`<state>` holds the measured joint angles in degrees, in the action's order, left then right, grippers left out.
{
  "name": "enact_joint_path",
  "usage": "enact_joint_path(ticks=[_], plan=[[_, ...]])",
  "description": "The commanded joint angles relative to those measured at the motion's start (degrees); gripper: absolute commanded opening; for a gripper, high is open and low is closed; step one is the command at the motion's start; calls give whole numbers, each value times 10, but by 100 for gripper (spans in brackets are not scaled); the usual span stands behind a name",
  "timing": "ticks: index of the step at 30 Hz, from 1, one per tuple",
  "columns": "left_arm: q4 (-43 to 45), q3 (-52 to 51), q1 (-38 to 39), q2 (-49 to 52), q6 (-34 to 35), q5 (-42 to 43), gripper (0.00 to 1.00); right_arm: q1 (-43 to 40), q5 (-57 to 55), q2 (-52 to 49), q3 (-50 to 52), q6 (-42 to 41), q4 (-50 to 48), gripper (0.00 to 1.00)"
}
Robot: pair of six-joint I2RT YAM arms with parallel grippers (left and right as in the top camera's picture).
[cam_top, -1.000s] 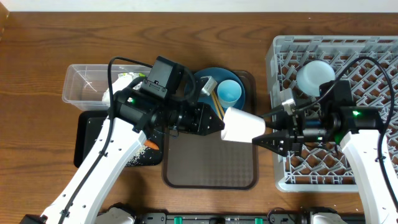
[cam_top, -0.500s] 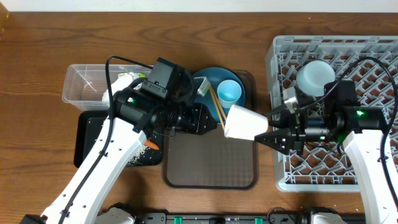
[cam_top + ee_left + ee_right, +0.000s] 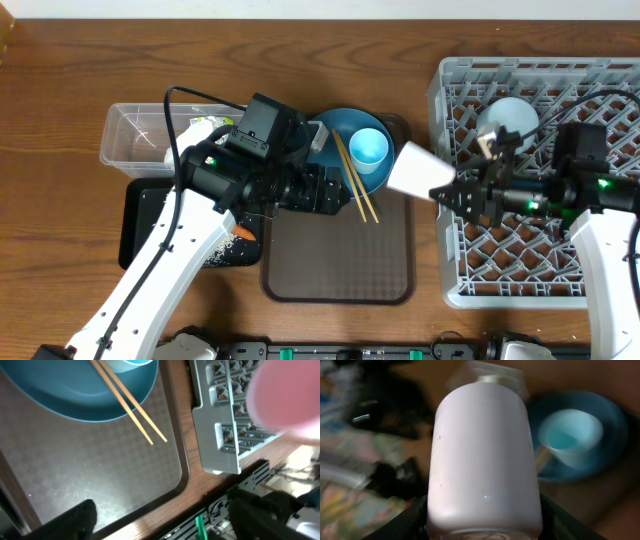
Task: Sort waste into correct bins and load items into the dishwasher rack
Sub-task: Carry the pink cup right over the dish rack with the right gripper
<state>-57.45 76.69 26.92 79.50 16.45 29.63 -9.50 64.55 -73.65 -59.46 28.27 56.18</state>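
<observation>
Above table (image 3: pixel 60 100), right jaws grip pink cup (image 3: pixel 412 168).

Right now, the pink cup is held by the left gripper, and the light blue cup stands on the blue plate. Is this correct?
Not quite. The pink cup is held by the right gripper, not the left gripper, which is open and empty; the overhead view shows this. The light blue cup does stand on the blue plate.
</observation>
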Motion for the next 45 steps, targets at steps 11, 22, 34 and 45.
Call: enact_joint_path(ticks=[11,22,34,45], plan=[[-2,-1,-1,3,-3,-8,95,-32,-247,21,-24,-288,-38,19],[-2,-1,-1,3,-3,-8,96,-32,-452,80,-90,-338,41,16],[-2,-1,-1,3,-3,-8,96,-32,-520,84,-91,-362,101,8],[-2,-1,-1,3,-3,-8,96,-1,-528,80,-91,-375,115,7]])
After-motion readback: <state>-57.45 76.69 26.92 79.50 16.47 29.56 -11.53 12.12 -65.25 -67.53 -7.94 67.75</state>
